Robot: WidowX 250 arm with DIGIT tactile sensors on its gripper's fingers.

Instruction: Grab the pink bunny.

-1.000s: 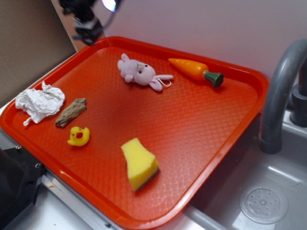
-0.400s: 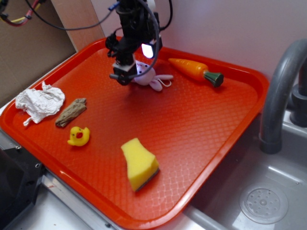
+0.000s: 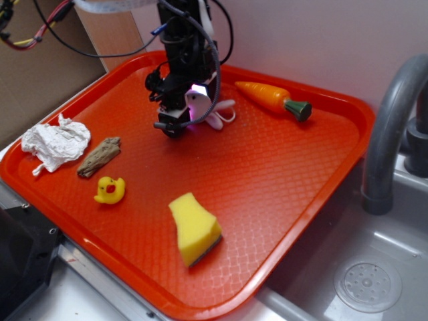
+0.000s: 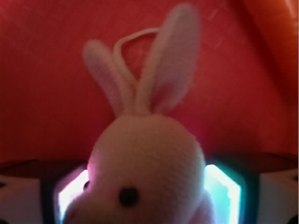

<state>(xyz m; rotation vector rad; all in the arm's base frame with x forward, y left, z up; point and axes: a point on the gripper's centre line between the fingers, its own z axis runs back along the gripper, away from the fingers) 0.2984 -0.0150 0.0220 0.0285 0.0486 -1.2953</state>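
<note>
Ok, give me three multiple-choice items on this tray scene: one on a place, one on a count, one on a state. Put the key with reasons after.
1. Where does the orange plastic carrot lie on the red plastic tray?
A. near the far edge
B. beside the yellow rubber duck
C. on the yellow sponge wedge

2. How many yellow things lie on the tray?
A. one
B. two
C. four

3. How does the black gripper stand to the small pale-pink plush bunny?
A. away over the crumpled white cloth
B. down at the bunny, a finger on either side of its head
C. lifted clear, the bunny hanging

Key: 1 A, the carrot sits by the far rim. 2 B, duck and sponge. 3 B, the wrist view shows the head between the fingers.
</note>
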